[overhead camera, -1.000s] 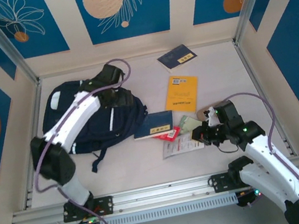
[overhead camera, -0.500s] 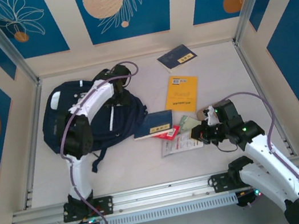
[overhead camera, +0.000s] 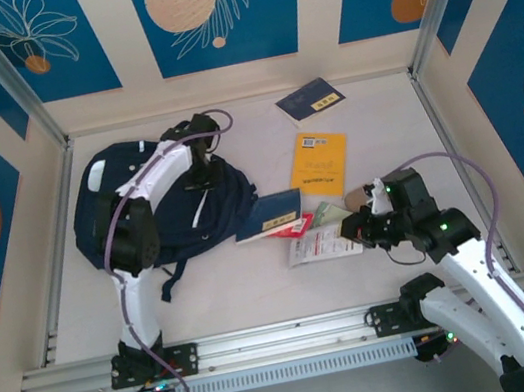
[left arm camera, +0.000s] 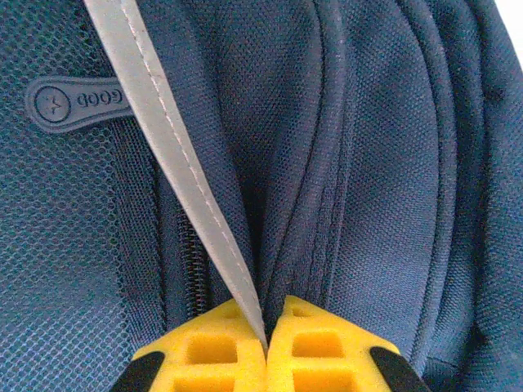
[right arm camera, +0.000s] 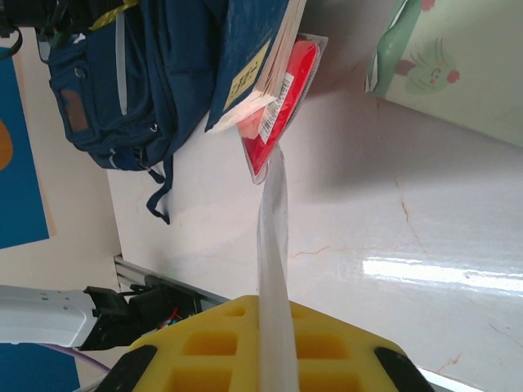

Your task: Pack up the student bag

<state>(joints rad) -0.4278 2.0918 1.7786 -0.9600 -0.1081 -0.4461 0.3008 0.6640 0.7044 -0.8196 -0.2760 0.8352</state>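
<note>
Claws clamp: left claw (left arm camera: 266, 347) on the grey reflective stripe (left arm camera: 163, 139) of the navy fabric backpack (left arm camera: 384, 163), right claw (right arm camera: 274, 343) on a clear plastic packet (right arm camera: 274, 220).

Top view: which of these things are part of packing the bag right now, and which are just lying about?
In the job:
student bag, left fingers shut on its reflective stripe; clear packet, pinched in the right fingers.

Lying about, probably awaiting packing:
blue book beside the bag, red packet, green card, yellow book, navy booklet at the far edge.
</note>
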